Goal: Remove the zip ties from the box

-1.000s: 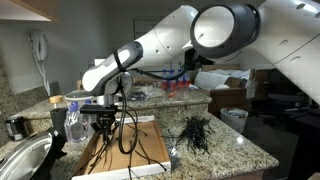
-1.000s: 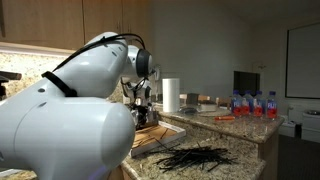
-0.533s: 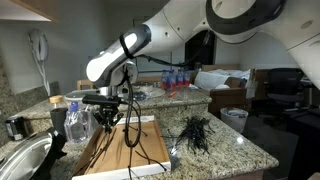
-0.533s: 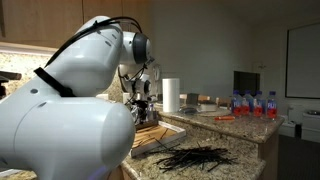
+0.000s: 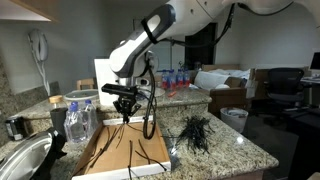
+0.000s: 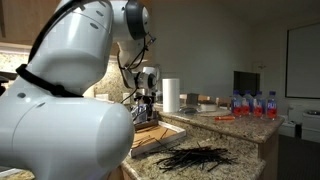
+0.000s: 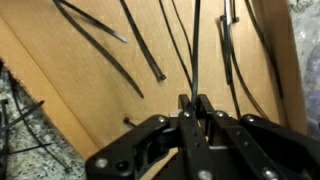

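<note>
A shallow brown cardboard box [image 5: 125,150] lies on the granite counter with several black zip ties [image 7: 140,55] loose on its floor. My gripper [image 5: 124,102] hangs above the box, shut on a long black zip tie [image 5: 148,122] that dangles down toward it. In the wrist view the fingers [image 7: 193,103] pinch a zip tie [image 7: 195,45] between them. A pile of black zip ties [image 5: 194,132] lies on the counter beside the box; it also shows in an exterior view [image 6: 195,157].
A water bottle [image 5: 77,122] and a clear container stand by the box's end. A metal pan lid [image 5: 22,160] is near them. A paper towel roll [image 6: 171,95] and several bottles [image 6: 255,104] stand on the far counter.
The arm has swung up and toward the zip tie pile, carrying the held zip tie higher above the box. The gripper stays shut.
</note>
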Motion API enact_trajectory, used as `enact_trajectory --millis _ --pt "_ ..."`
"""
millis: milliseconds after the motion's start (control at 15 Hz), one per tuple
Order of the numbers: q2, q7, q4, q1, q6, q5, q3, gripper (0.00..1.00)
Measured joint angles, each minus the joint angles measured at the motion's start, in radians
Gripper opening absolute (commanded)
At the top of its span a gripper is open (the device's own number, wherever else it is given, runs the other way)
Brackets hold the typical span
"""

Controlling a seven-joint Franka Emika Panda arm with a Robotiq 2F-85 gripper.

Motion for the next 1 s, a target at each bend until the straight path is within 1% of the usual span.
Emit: enact_trajectory --millis 200,400,600,800,1000 --pt "-0.128 0.005 -0.142 -0.071 0.021 0.003 -0.002 0.07" --pt "-0.256 0.004 -0.276 -0.165 0.025 0.015 -0.007 0.07" --pt "-0.361 -0.017 -0.391 -0.258 0.025 0.052 -0.023 0.07" --pt "-0.433 -0.081 -0.472 -0.339 0.03 0.106 -0.052 0.07" --pt "-0.466 -0.149 -0.515 -0.408 0.04 0.125 -0.091 0.07"
